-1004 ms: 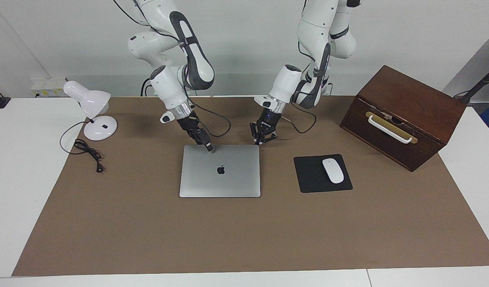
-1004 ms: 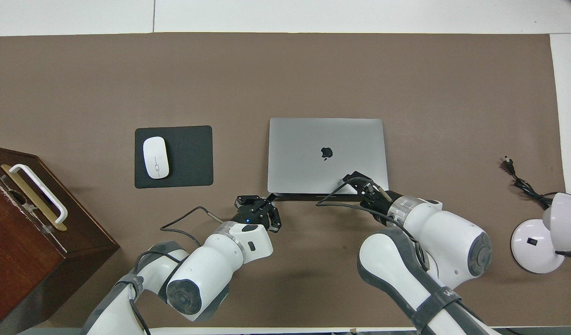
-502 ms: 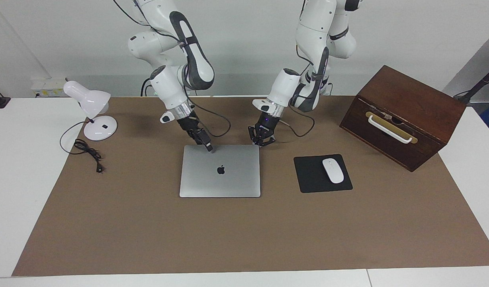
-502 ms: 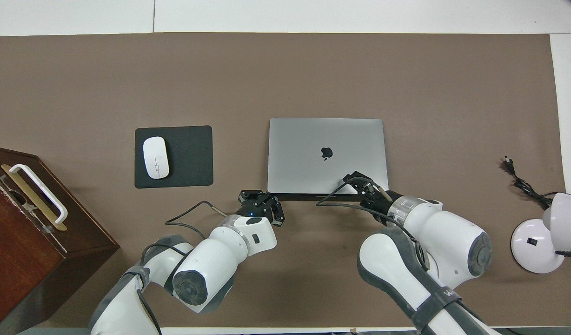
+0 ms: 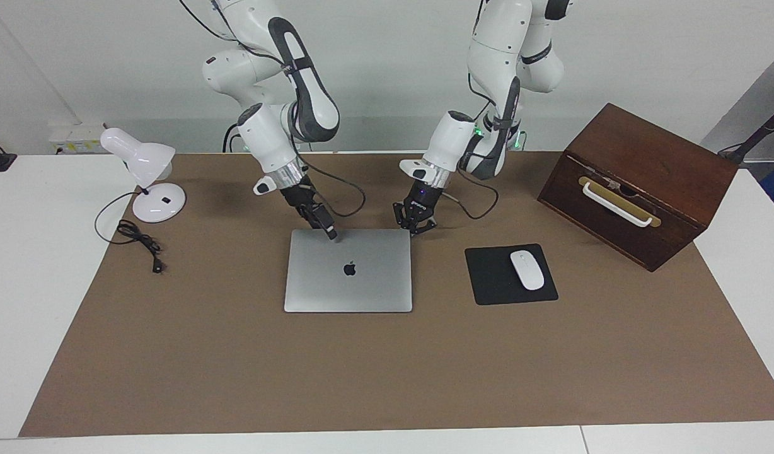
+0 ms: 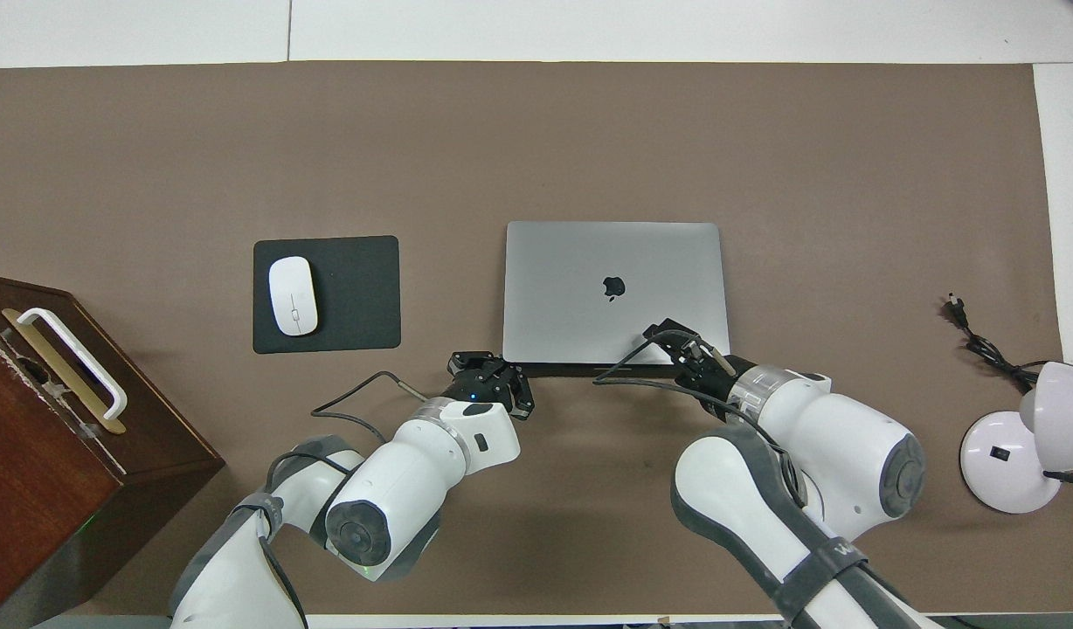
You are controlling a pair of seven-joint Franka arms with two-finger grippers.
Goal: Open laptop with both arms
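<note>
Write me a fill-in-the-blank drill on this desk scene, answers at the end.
1. The laptop lid is ___.
2. The mouse lies on a black ___.
3. The right gripper tip is above the laptop's ___.
4. The left gripper is at the laptop corner toward the ___ arm's end.

Answers: closed; pad; lid; left

A brown mat (image 5: 387,378) covers most of the white table (image 5: 21,284). A black mouse pad (image 5: 497,284) lies flat on the mat toward the left arm's end, with a white mouse (image 5: 527,270) resting on it. A dark wooden box (image 5: 652,170) with a white handle (image 5: 616,203) stands tilted at the corner nearest the left arm. At the right arm's end, a white desk lamp (image 5: 149,176) stands at the mat's edge, its black cord (image 5: 138,239) trailing onto the mat.
</note>
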